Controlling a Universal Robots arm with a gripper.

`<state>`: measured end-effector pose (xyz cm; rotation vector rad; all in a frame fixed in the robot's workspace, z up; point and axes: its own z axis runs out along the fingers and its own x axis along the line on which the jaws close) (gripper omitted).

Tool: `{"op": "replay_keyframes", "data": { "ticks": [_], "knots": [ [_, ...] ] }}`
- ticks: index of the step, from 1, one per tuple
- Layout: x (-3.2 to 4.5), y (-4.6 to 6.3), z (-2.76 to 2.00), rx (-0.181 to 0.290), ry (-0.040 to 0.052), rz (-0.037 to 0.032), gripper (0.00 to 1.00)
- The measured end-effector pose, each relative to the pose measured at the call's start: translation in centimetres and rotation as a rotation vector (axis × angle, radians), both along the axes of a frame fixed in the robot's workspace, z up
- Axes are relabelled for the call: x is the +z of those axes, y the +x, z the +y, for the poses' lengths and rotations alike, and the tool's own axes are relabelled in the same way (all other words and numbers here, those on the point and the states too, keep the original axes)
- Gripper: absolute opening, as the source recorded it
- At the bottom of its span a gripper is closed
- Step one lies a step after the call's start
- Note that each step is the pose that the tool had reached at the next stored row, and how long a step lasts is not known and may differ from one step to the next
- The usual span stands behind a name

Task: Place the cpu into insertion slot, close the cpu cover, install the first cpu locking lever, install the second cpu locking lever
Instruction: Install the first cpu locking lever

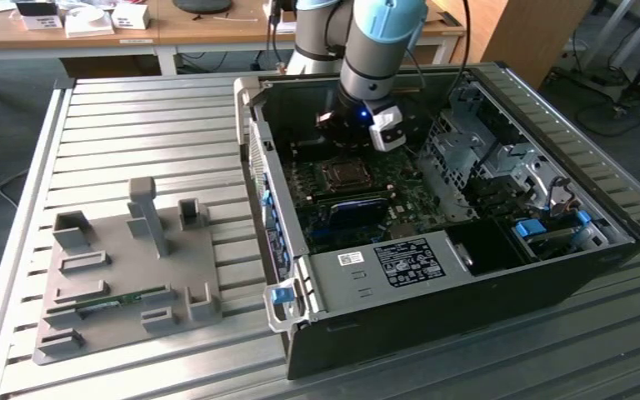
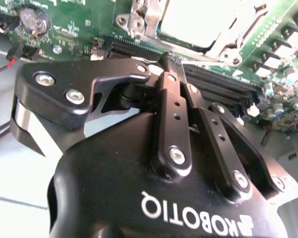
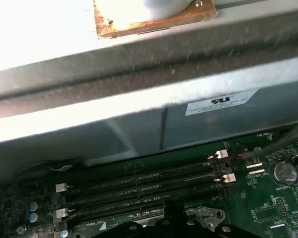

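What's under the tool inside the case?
Green motherboard: black memory slots below the tool, the insertion slot beside them. The tool's own body covers the rest of the board there.

One computer case (image 1: 432,312), one grey fixture plate (image 1: 120,242), one insertion slot (image 1: 347,173), four memory slots (image 3: 139,182).

The open computer case (image 1: 442,300) lies on the slatted table (image 1: 131,125) at the exterior view's right, with a fixture plate (image 1: 120,275) well apart from it at that view's left. Inside the case, the insertion slot (image 1: 346,173) sits on the motherboard (image 1: 332,221). The gripper (image 2: 171,60) hangs over the memory slots (image 2: 223,84) just beside it. A desk (image 1: 187,29) stands behind the table.
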<state>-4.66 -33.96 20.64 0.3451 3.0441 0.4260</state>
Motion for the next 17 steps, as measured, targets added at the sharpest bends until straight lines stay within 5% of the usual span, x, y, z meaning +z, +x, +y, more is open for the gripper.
{"op": "replay_keyframes", "data": {
  "ticks": [5,17],
  "knots": [
    [0.60,-0.01,0.00,0.000,-0.0001,0.0000,0.11],
    [0.62,-0.80,0.50,0.000,0.0001,-0.0003,0.11]
  ]
}}
